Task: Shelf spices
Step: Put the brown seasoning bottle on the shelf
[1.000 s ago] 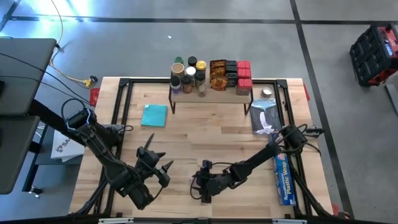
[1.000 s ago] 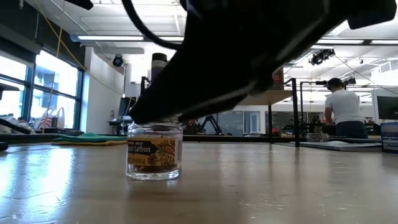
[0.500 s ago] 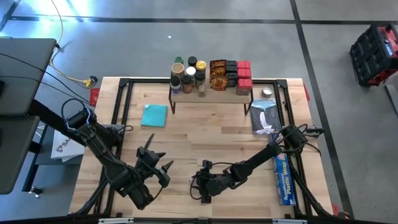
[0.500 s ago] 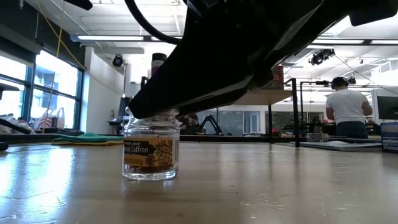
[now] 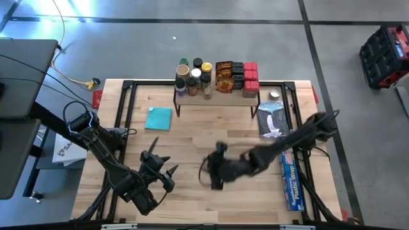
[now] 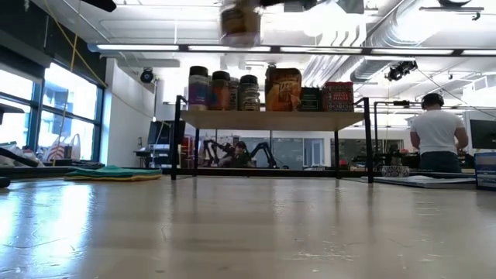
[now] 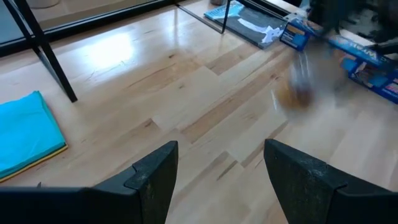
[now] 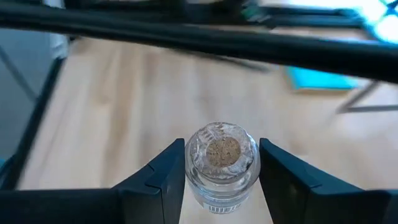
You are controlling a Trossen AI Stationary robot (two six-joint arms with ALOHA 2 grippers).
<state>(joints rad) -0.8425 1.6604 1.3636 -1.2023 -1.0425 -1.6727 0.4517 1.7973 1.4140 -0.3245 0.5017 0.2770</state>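
Saffron jar (image 8: 222, 163), a small glass one with a cork stopper, sits clamped between the two dark fingers of the right gripper (image 5: 214, 174), held by its neck so the body hangs free and the stopper stays upright. In the low view the jar (image 6: 240, 22) shows blurred near the ceiling line, well clear of the tabletop (image 5: 192, 137), which suggests it is being carried high enough to pass over the rack's edge. From above, that gripper is over the middle of the table, nearer the front edge than the back.

The shelf (image 5: 217, 94) stands at the back edge of the table, centred, its light wooden top on thin black legs. On it the spices are grouped by kind: round jars (image 5: 193, 75) crowd the left end, orange-brown packets (image 5: 223, 75) fill the middle, and red boxes (image 5: 250, 75) take the right end. Such sorting probably keeps the row tidy and leaves any gap easy to find; the saffron would likely belong with the jars.

The left gripper (image 5: 160, 167) waits near the front left corner, its fingers (image 7: 155, 171) spread wide and holding nothing, apart from the carrying arm. A teal cloth (image 5: 158, 118) lies left of the shelf, and a blue wrap box (image 5: 291, 182) lies along the right edge.
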